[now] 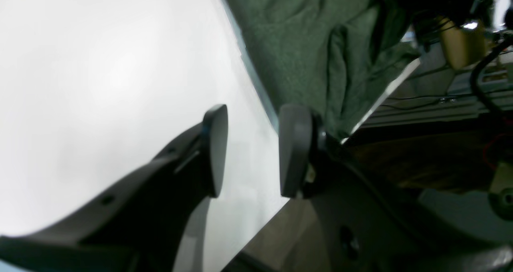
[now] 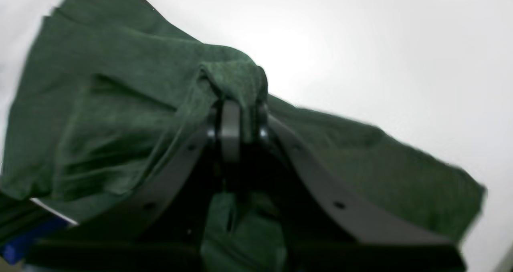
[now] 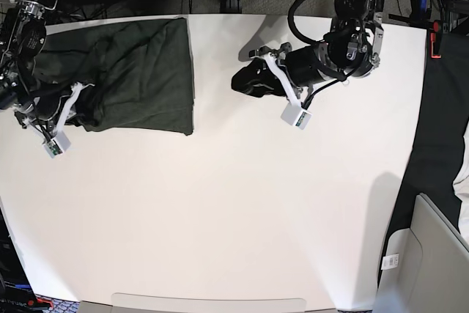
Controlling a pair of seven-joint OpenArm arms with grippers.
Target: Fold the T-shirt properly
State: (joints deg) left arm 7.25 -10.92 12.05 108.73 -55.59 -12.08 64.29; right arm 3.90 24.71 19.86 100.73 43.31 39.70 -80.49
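So the biggest thing by far is the white table (image 3: pixel 220 203), which fills most of the base view. Next is the T-shirt (image 3: pixel 139 75), dark green and plain, lying in the upper left of that view with its right edge fairly straight and its left side bunched up and wrinkly. No print or readable writing on it anywhere.

Over at the left edge of the base view, the right gripper (image 2: pixel 239 117) is pinched tight on a fold of the shirt; the right wrist view shows fabric humped over the closed fingertips and more cloth hanging below them.

Meanwhile the left gripper (image 1: pixel 252 152) sits in the upper middle of the base view, well apart from the shirt, pads spread with nothing between them, just bare table behind. A small white camera is mounted on that arm, but whatever's printed on it is too tiny to read.
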